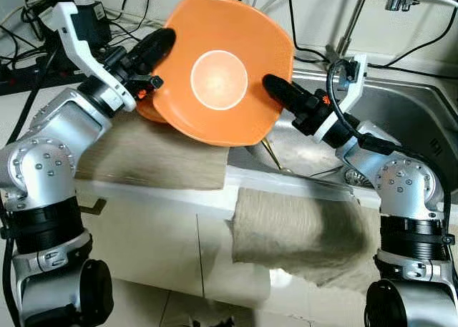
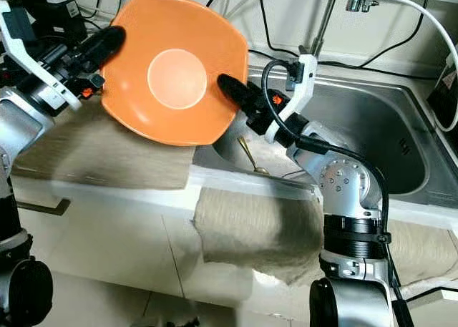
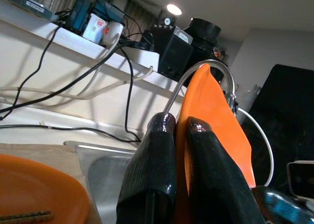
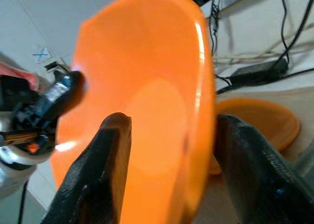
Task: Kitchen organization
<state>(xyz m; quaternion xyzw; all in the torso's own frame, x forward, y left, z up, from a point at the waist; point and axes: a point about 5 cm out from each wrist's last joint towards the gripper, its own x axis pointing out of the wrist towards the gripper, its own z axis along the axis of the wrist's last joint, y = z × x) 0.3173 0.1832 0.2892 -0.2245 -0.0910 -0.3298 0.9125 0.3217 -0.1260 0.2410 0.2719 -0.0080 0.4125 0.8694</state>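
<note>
**Two grippers, one orange plate held over the counter edge**

Two grippers are seen in the left eye view on opposite rims of a squarish orange plate (image 1: 222,76), which is held tilted in the air above the beige mat (image 1: 157,155) and the edge of the steel sink (image 1: 415,119). The left gripper (image 1: 147,51) is set on the plate's left rim, the right gripper (image 1: 275,87) on its right rim. A second orange plate (image 1: 149,112) is partly hidden behind the first, resting on the mat.

In the right eye view a gold spoon (image 2: 249,155) is seen lying in the sink below the raised plate, and a cloth (image 2: 250,227) is draped over the counter front.

In the left wrist view the two black fingers (image 3: 152,175) are clamped on the plate's rim, one on each face, so the left claw is judged to be grasping the plate.

In the right wrist view the fingers (image 4: 103,170) straddle the rim with a wide gap between them; this claw is judged released (or at most only steadying the plate).

The plate is judged rigid, light and glossy, hence slippery, and breakable if ceramic. It is best taken at the rim, with one finger on each face.
</note>
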